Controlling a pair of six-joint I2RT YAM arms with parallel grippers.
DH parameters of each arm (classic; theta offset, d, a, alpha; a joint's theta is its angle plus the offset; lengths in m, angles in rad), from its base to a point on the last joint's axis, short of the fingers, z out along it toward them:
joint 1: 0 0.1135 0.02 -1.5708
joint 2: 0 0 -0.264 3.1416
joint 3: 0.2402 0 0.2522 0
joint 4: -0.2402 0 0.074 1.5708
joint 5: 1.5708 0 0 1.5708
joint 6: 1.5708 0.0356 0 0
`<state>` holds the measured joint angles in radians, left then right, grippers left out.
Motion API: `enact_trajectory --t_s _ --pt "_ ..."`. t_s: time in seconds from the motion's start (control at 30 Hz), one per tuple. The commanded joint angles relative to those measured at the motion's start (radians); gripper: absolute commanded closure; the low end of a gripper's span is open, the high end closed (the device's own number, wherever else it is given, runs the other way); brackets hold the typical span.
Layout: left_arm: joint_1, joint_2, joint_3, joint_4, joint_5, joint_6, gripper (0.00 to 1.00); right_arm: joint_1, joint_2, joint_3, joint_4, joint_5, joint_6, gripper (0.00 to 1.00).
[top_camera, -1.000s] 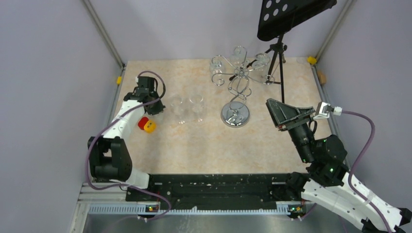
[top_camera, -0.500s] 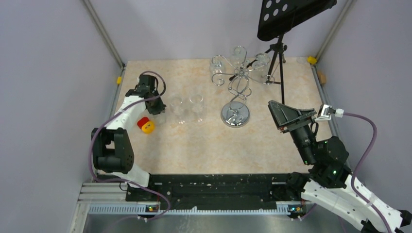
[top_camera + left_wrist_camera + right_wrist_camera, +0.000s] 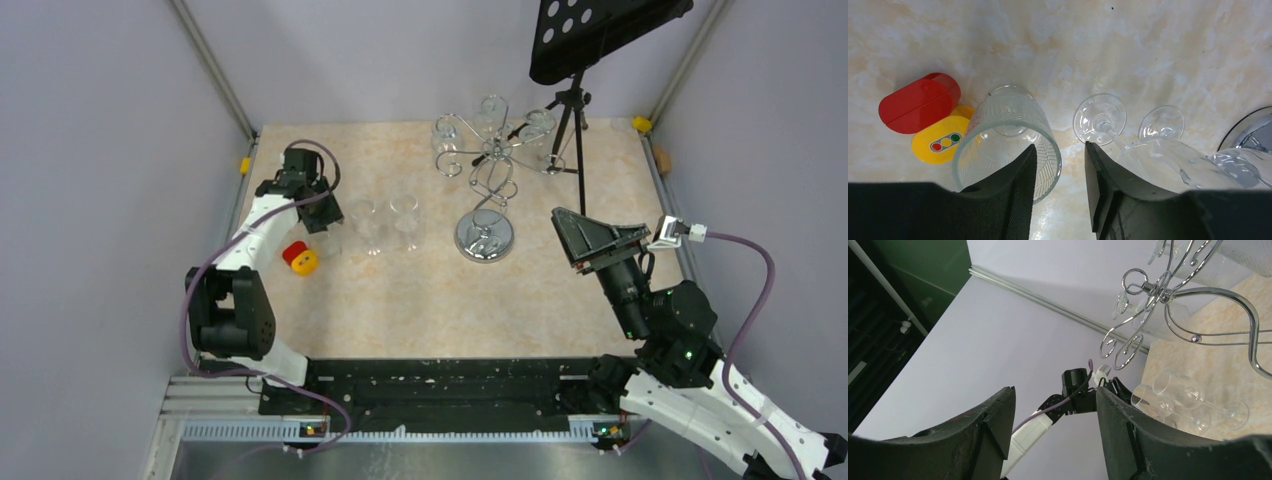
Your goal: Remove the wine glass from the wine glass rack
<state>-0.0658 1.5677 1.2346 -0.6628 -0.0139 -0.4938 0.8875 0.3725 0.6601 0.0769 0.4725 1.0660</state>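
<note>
Ribbed clear drinking glass [image 3: 1007,134] on marbled counter [image 3: 1158,40]; left end effector [image 3: 1060,151] above it, open, empty; right end effector [image 3: 1054,396] open, angled upward

Bare table [image 3: 540,290] separates right hand [image 3: 566,237] from wine glass rack [image 3: 490,185], with a black tripod [image 3: 577,140] just beside it.
</note>
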Motion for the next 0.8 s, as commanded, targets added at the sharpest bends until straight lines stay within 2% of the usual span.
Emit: enact_trajectory --t_s 0.0,0.13,0.23,0.37,0.47,0.57,0.67,0.77 --pt "0.004 -0.094 0.052 -0.011 0.000 0.015 0.54 -0.002 0.002 0.009 0.003 0.023 -0.007 0.38" --pt "0.004 -0.156 0.059 -0.018 -0.015 0.012 0.46 -0.002 0.009 0.053 -0.028 0.030 -0.051 0.33" --pt "0.006 -0.209 0.064 -0.019 -0.027 0.036 0.33 -0.002 0.024 0.123 -0.073 0.040 -0.169 0.30" --pt "0.009 -0.260 0.090 -0.023 0.003 0.050 0.23 -0.002 0.078 0.232 -0.202 0.052 -0.313 0.25" --pt "0.008 -0.287 0.129 0.010 0.152 0.047 0.20 -0.002 0.116 0.295 -0.276 0.051 -0.379 0.25" --pt "0.008 -0.320 0.134 0.134 0.396 0.008 0.19 -0.001 0.122 0.311 -0.298 0.043 -0.408 0.25" --pt "0.008 -0.333 0.105 0.340 0.575 -0.144 0.19 -0.002 0.114 0.301 -0.301 0.027 -0.407 0.25" --pt "-0.001 -0.325 0.040 0.627 0.687 -0.376 0.19 -0.002 0.109 0.285 -0.298 -0.029 -0.409 0.25"
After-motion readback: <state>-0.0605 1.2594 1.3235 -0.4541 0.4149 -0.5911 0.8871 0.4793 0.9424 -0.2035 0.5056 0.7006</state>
